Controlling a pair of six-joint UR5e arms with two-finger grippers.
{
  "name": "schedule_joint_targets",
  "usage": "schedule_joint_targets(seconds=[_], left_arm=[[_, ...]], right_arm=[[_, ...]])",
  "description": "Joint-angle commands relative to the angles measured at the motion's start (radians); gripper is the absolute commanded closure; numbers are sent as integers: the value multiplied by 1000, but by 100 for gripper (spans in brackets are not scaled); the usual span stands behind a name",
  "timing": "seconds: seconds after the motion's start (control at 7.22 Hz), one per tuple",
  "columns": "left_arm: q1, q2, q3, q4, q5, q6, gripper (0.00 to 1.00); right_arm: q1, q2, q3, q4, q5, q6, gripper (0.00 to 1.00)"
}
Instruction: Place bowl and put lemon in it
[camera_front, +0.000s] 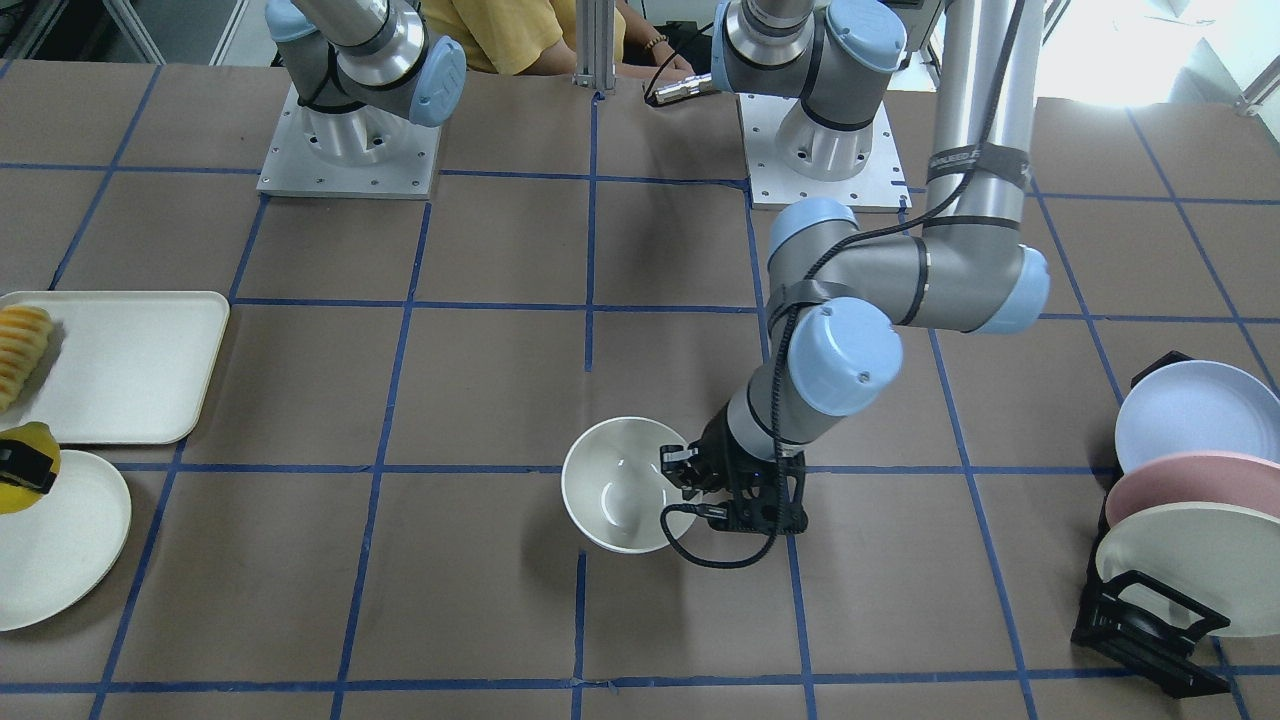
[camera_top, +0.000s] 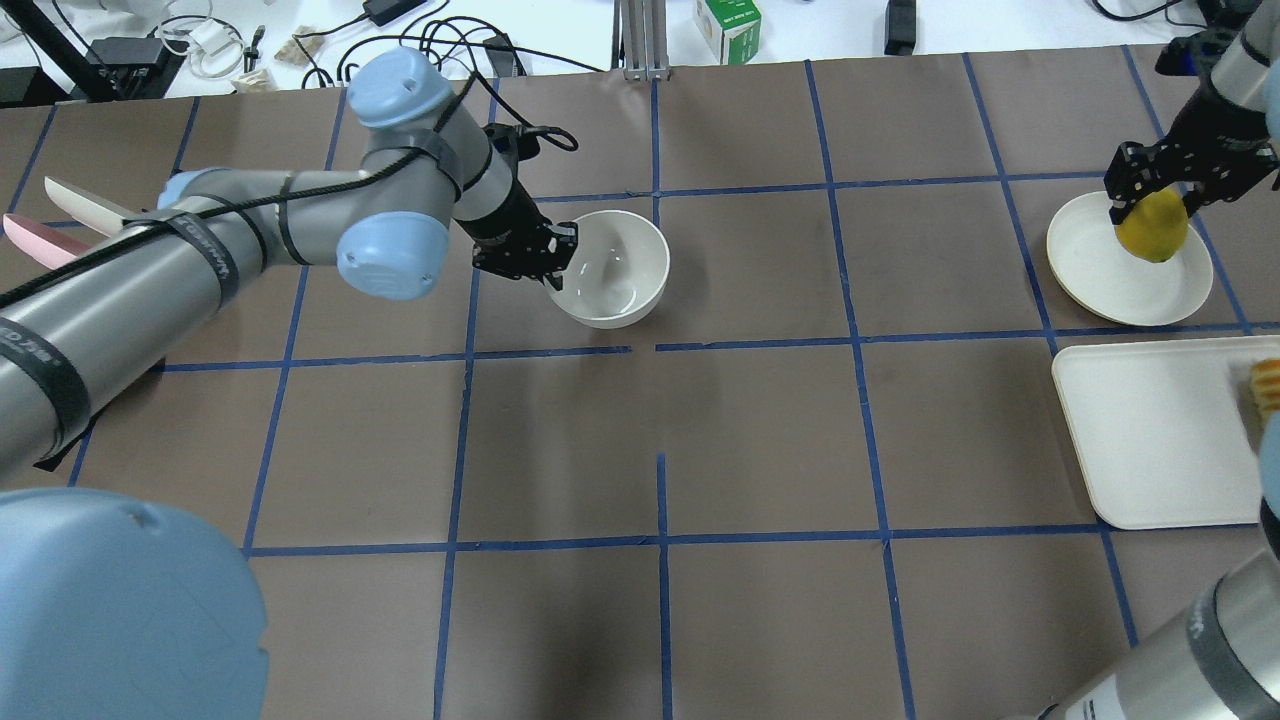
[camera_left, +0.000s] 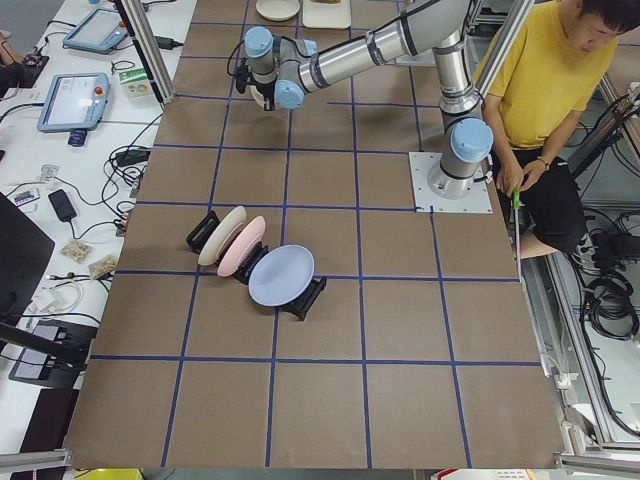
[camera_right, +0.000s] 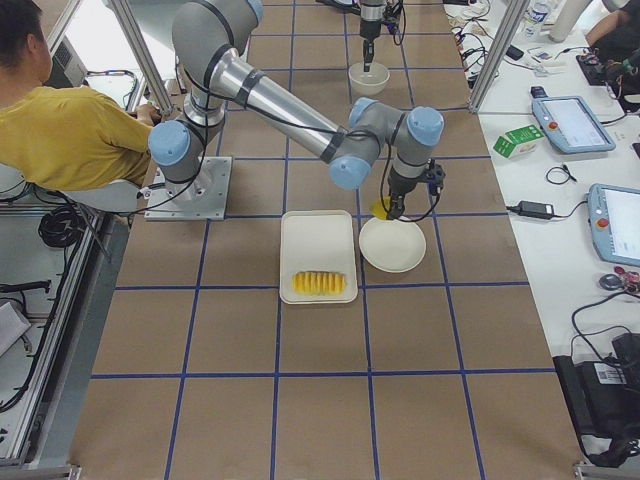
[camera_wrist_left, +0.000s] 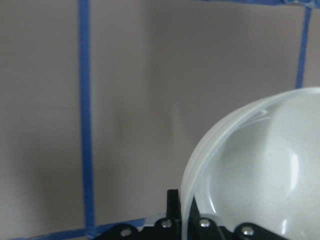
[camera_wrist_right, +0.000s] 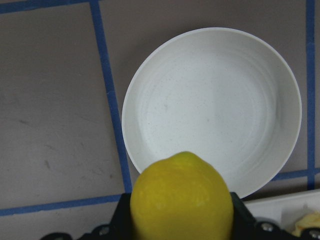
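Observation:
The off-white bowl (camera_front: 610, 490) sits upright near the table's middle, also in the overhead view (camera_top: 622, 268). My left gripper (camera_front: 678, 470) (camera_top: 557, 262) is shut on the bowl's rim; in the left wrist view the rim (camera_wrist_left: 260, 165) runs between the fingers (camera_wrist_left: 172, 207). I cannot tell whether the bowl rests on the table or hangs just above it. My right gripper (camera_top: 1150, 212) is shut on the yellow lemon (camera_top: 1152, 230) (camera_wrist_right: 182, 195). It holds the lemon a little above the flat off-white plate (camera_top: 1110, 275) (camera_wrist_right: 215, 100) at the table's right end.
A white rectangular tray (camera_top: 1150, 430) (camera_front: 130, 365) with sliced fruit (camera_front: 20, 345) lies beside the plate. A black rack with several upright plates (camera_front: 1180, 500) stands at the table's left end. A person in yellow (camera_left: 545, 70) sits behind the robot bases.

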Motion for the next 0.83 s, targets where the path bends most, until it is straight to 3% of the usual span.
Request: schedule_joint_targets(seconds=[0.0,0.14,0.42,0.69], left_arm=[[-87,8,-89,125,41,-83,100],[-109,-9,-89,127,80,-86,100],[-120,-10,-91,127,154,-85,23],[-108,77,-54,49,147,-71,2]], right_arm=[[20,-72,7,44,4,24,100],[49,-100,-1,92,50,71,100],[139,-125,10,97,59,195,100],[229,-128,11,98,117,300,100]])
